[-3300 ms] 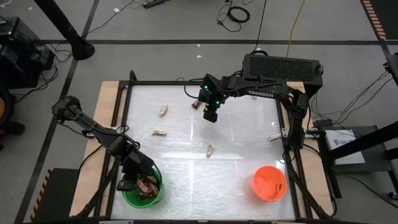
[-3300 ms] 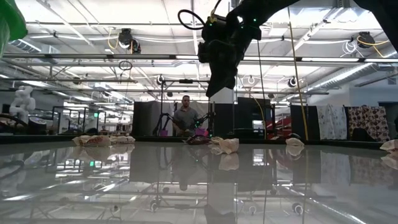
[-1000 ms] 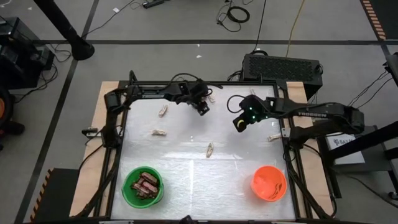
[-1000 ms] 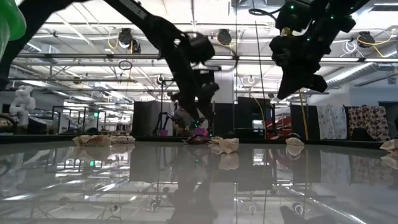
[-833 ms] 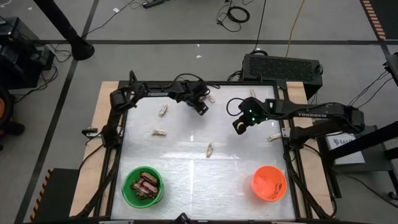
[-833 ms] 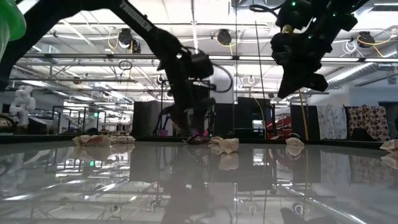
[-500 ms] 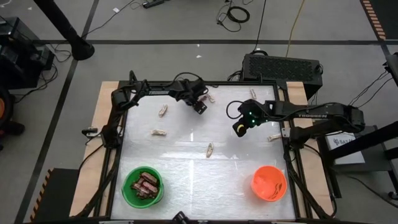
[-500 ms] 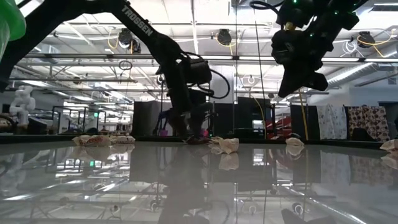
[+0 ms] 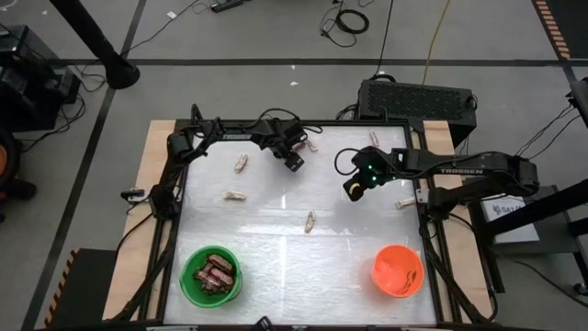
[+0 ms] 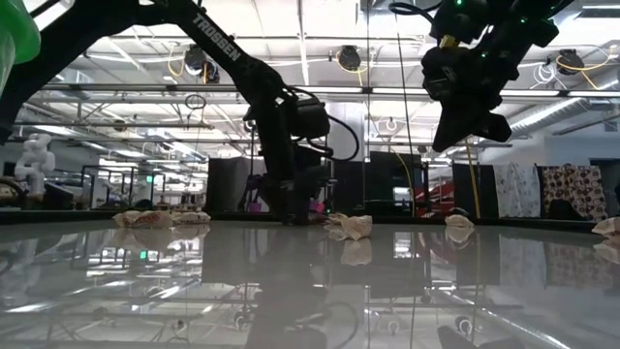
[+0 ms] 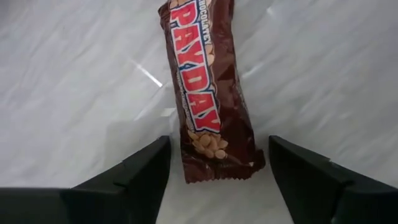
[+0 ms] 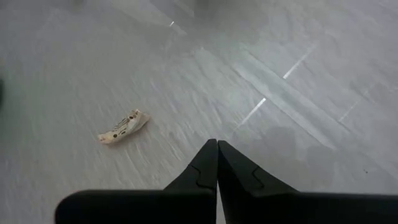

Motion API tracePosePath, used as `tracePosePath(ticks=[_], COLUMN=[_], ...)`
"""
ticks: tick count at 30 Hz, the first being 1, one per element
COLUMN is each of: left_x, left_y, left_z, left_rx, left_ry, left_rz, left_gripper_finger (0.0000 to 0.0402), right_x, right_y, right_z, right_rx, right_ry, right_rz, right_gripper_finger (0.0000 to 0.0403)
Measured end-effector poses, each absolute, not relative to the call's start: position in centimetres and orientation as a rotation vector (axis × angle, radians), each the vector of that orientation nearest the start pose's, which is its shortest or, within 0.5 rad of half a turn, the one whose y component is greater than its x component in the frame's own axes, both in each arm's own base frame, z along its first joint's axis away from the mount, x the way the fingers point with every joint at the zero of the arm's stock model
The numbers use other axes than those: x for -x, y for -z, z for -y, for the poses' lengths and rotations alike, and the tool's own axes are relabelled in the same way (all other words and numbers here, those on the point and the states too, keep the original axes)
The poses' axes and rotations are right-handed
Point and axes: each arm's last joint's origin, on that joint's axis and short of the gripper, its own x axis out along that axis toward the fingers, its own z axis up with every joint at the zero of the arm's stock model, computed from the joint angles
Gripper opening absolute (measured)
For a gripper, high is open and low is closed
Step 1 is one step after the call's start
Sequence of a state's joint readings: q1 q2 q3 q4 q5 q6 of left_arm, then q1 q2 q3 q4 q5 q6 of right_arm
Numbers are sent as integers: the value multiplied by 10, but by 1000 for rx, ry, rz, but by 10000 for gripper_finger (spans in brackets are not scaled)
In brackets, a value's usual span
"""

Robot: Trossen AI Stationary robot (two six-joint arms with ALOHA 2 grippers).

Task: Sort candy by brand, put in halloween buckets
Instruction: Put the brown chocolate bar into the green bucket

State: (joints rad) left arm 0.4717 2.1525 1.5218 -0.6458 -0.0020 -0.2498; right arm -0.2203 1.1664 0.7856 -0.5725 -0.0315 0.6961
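The left hand [image 9: 293, 160] is low over the bench [image 9: 349, 248] near the middle of its far edge, its two fingers [image 11: 134, 180] spread wide on either side of a dark reddish-brown PayDay bar [image 11: 208, 93] that lies flat on the bench; the lower end of the wrapper sits between the fingertips with a gap on each side, so the hand is open and grips nothing. In the low view the same hand [image 10: 295, 215] reaches down to the surface at the far side. The right hand [image 9: 353, 188] hangs above the bench toward the far right part, its fingers [image 12: 205, 168] pressed together with nothing between them; in the low view it is well above the surface [image 10: 470, 121]. Under it, in its wrist view, a pale cream bar [image 12: 122, 127] lies alone on the bench. Other pale bars are scattered on the bench: one near the far left [image 9: 241, 163], one closer to the left edge [image 9: 235, 195], one near the centre [image 9: 310, 221], and one by the right edge [image 9: 405, 203]. The green bucket [image 9: 212, 275] stands at the near left corner and holds several dark reddish-brown bars [image 9: 217, 270]. The orange bucket [image 9: 398, 271] stands at the near right corner.
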Motion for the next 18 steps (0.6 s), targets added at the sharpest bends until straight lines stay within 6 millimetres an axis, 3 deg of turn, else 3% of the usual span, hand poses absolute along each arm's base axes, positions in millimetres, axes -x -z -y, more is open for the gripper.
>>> tracePosePath(ticks=[18], left_x=[-377], left_y=[-141], left_z=[-192], left_rx=[516], left_ry=[-535], left_rz=[-1266], left_gripper_finger=[34], right_x=[-217], right_y=[-232], right_z=[48], right_rx=[-764], right_ry=[502], right_rz=[-851], right_gripper_finger=[0])
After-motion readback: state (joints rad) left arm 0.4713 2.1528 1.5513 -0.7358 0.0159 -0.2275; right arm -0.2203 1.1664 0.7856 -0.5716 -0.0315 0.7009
